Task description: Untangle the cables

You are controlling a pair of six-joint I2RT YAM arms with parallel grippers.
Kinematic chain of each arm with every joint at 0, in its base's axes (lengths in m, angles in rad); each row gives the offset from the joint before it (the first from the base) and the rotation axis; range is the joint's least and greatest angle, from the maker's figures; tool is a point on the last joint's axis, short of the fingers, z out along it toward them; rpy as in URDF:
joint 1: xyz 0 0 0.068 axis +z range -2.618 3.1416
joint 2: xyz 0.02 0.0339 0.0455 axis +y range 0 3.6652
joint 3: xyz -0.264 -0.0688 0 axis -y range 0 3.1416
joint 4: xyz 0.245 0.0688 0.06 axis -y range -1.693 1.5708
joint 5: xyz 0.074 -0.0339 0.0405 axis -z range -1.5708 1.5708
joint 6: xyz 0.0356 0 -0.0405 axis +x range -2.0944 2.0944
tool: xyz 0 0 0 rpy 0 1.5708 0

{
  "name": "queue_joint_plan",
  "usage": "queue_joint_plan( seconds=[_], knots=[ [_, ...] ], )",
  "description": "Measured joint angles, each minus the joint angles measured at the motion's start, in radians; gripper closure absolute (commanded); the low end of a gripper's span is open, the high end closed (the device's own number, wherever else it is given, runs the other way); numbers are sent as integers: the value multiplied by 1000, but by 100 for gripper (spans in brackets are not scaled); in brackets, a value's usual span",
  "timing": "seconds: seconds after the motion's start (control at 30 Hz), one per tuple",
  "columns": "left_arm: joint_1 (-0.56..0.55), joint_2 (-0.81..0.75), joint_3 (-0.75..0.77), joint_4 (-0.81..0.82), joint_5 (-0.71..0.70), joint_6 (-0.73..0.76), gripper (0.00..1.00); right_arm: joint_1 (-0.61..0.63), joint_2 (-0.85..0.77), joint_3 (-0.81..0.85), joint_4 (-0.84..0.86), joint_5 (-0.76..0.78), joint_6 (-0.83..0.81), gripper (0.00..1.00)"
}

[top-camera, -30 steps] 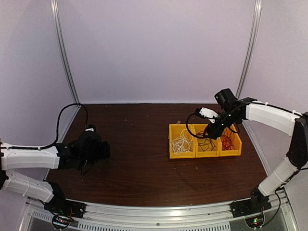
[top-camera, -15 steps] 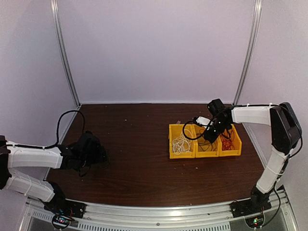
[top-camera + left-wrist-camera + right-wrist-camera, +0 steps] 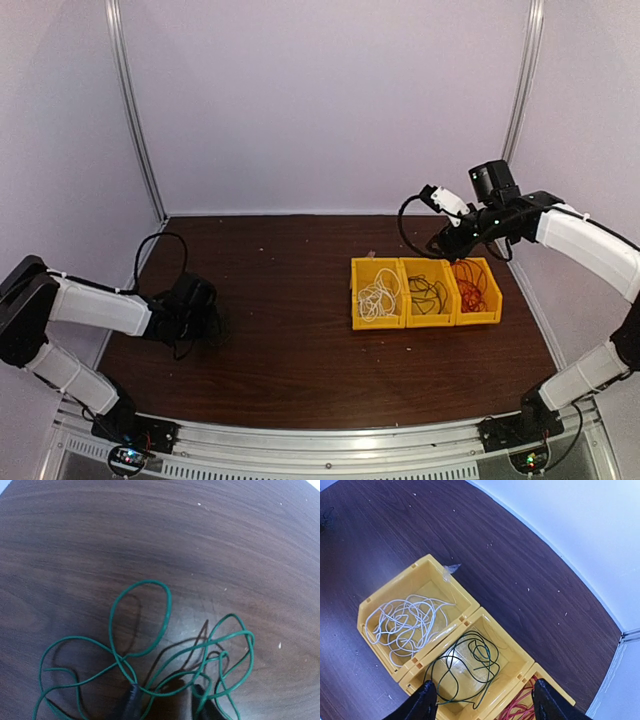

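Reaching low along the left side of the table point(image 3: 290, 350), the left arm point(image 3: 100, 305) lies stretched out near the surface, its wrist bent down so that the left gripper point(image 3: 167, 705) sits just above the wood. Its two dark fingers point(image 3: 131, 702) stand apart, and loose loops of a green cable point(image 3: 165, 610) sprawl on the table in front of them, with several strands running through the gap (none is visibly pinched). The right arm point(image 3: 580, 235) is raised and bent at the elbow, holding the right gripper point(image 3: 482, 702) high over a row of three yellow bins point(image 3: 428, 320) on the right side of the table. Its jaws are spread wide, with nothing between them. White cables point(image 3: 405, 622) fill the left bin, dark cables point(image 3: 470, 665) the middle one, and red cables point(image 3: 520, 707) the right one.
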Motion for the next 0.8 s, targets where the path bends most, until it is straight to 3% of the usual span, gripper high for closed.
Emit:
queue_joint_plan(
  seconds=[0.07, 0.2, 0.33, 0.5, 0.8],
  knots=[
    [3, 28, 25, 1, 22, 14, 91, 12, -24, 11, -3, -14, 3, 33],
    [1, 7, 55, 3, 73, 49, 93, 43, -32, 12, -7, -58, 3, 32],
    [-53, -141, 84, 5, 146, 136, 100, 100, -13, 5, -10, -137, -3, 31],
    [-171, -326, 235, 26, 289, 268, 100, 222, 54, 12, 6, -230, -14, 30],
    [-183, -423, 361, -39, 375, 373, 100, 360, 273, 166, 126, -409, -10, 21]
  ],
)
